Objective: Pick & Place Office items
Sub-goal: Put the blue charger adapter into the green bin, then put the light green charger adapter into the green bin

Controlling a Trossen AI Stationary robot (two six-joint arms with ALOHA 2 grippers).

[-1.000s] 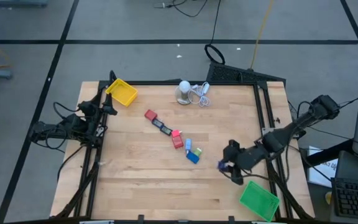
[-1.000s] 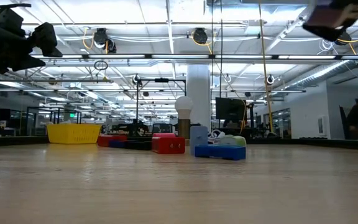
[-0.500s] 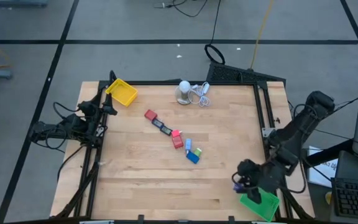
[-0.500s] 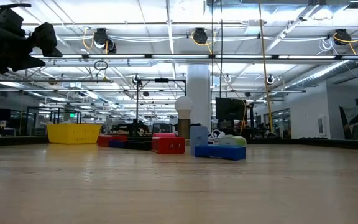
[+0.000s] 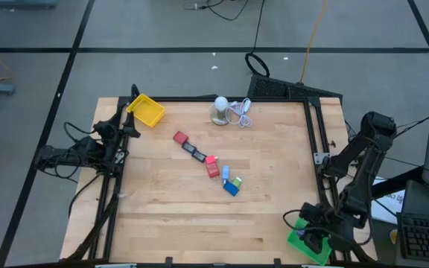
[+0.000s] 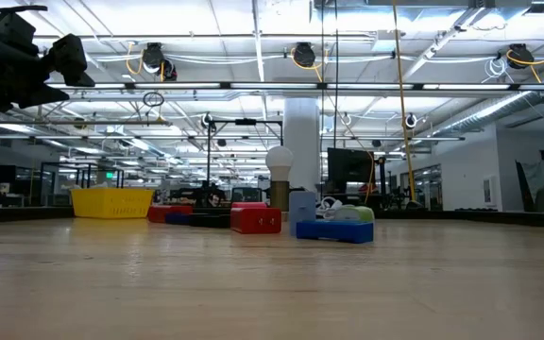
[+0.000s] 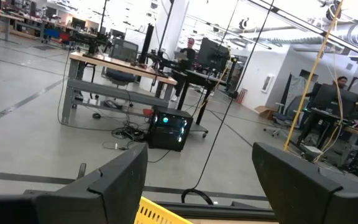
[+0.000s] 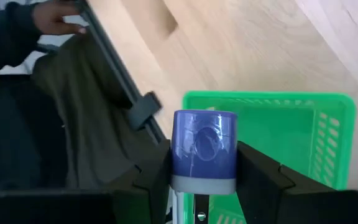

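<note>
My right gripper [image 5: 308, 228] hangs over the green tray [image 5: 304, 244] at the table's near right corner, shut on a blue block [image 8: 204, 146]. On the middle of the table lie the other office items: a red block [image 5: 179, 138], a dark flat rectangle [image 5: 194, 152], a pink bit [image 5: 211, 159], a second red block [image 5: 213, 171] and blue blocks [image 5: 231, 186]. They rest flat on the wood. My left gripper [image 5: 127, 131] waits open above the table's left edge, next to the yellow tray [image 5: 147, 110]. My right gripper pinches the blue block by two opposite sides [image 8: 178, 155] between its two fingers [image 8: 261, 180]. The fingers slant down from above. The block is lifted clear, above the green tray's rim [image 8: 253, 98].
A white round object with a coiled white cable [image 5: 222, 109] stands at the far edge. Dark frame rails [image 5: 323, 149] run along the table's sides. A person's hand and dark sleeve [image 8: 55, 18] show beyond the table's edge near the green tray.
My right gripper has carried the blue block toward the table's near right corner and a little down. It has come from over bare wood to over the green tray. Its wrist has rolled on the way, and it has stayed shut.
</note>
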